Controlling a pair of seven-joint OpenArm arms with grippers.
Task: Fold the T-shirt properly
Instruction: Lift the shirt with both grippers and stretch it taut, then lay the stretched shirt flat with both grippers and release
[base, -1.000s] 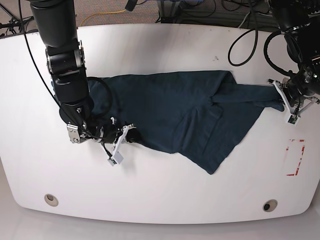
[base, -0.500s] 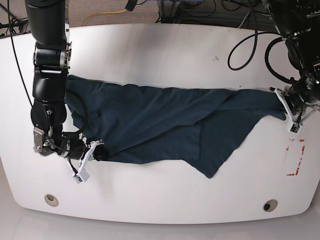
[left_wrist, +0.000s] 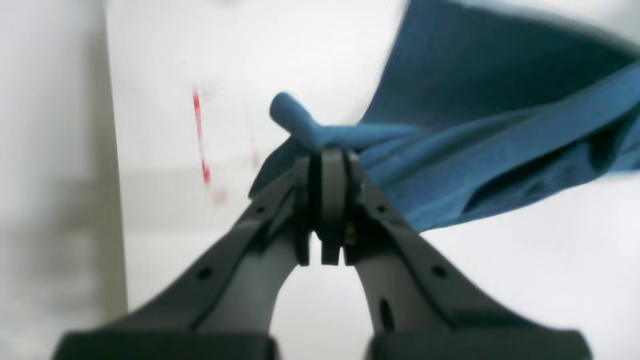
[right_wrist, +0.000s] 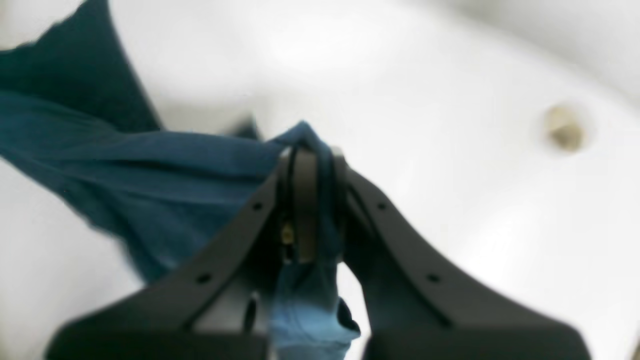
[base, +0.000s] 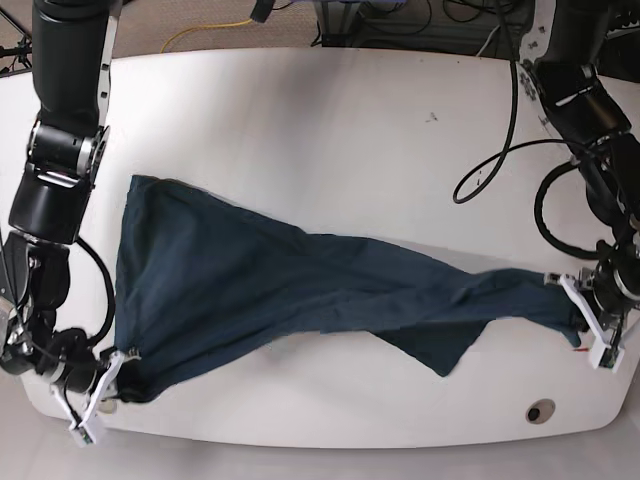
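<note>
My left gripper is clamped on a bunched corner of the T-shirt; in the left wrist view a rolled nub of blue cloth sticks out just past the tips, and the rest of the fabric runs off to that gripper's right and out of the picture. Beyond the tips I can make out a blurred red mark on the white surface, too soft to read. In the base view this gripper sits close to the near edge of the surface, with the red mark almost hidden behind it.

My right gripper is also closed on the shirt: cloth is pinched between the tips and a fold of it hangs down between the fingers toward the camera, covering part of the inner faces. To its right, further out, a round beige hole in the surface shows, blurred. In the base view the gripper is at the near corner, partly covering the edge of the surface.

Between the two grippers the shirt is stretched out long across the front half of the surface, wide near the right gripper and narrowing to a twisted band at the left one. Whether the middle is touching the surface I cannot tell. Another hole lies near the left gripper.
</note>
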